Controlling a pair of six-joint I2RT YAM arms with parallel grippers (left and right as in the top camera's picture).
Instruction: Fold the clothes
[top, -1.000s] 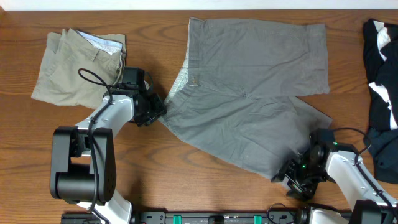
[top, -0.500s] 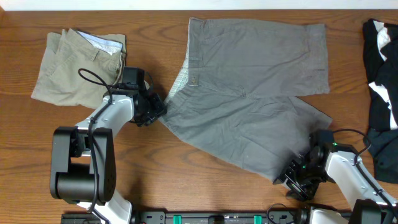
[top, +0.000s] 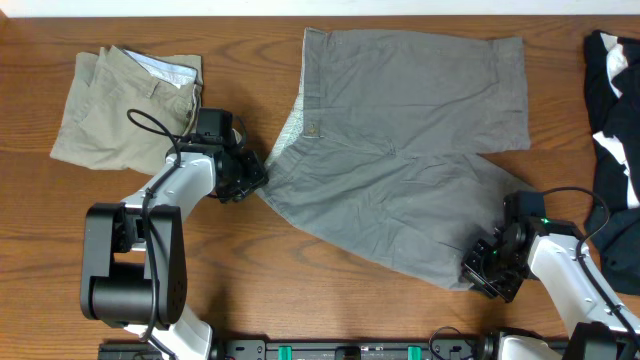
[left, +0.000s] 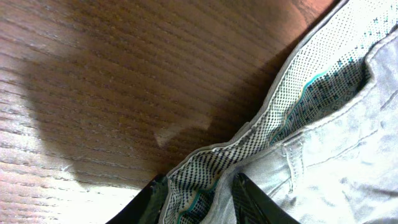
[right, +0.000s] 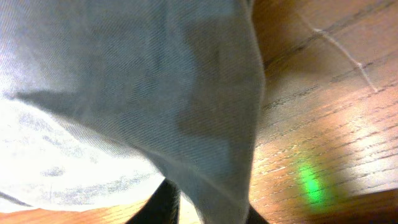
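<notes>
A pair of mid-grey cotton shorts (top: 400, 130) lies spread flat across the middle of the brown wood-grain bench (top: 300, 290). One leg reaches toward the far edge. The other leg slants down to the near right corner. The cloth is a soft, finely creased weave. At its left end the waistband is turned out, showing a pale lining speckled with dark dots and edged in teal (left: 311, 93).

The left hand (top: 255, 178) sits at that waistband corner. From its wrist camera, the two dark fingers (left: 152, 202) are still apart and closing around the waistband edge with its dotted lining, so it does not hold the shorts (left: 348, 143) yet.

The right hand (top: 480, 268) is at the hem of the near leg. In its own view a smooth fold of grey twill (right: 124, 93) hangs down between the black fingers (right: 165, 202). They look closed on the cloth, though only their tips show at the bottom of the frame. A small green spot of light (right: 311, 183) glows on the wood (right: 323, 124) beside it.

Folded beige-khaki shorts (top: 110, 110) rest on the bench to the left, well apart from the grey pair. A crumpled black-and-white garment (top: 615, 120) lies along the right edge.
</notes>
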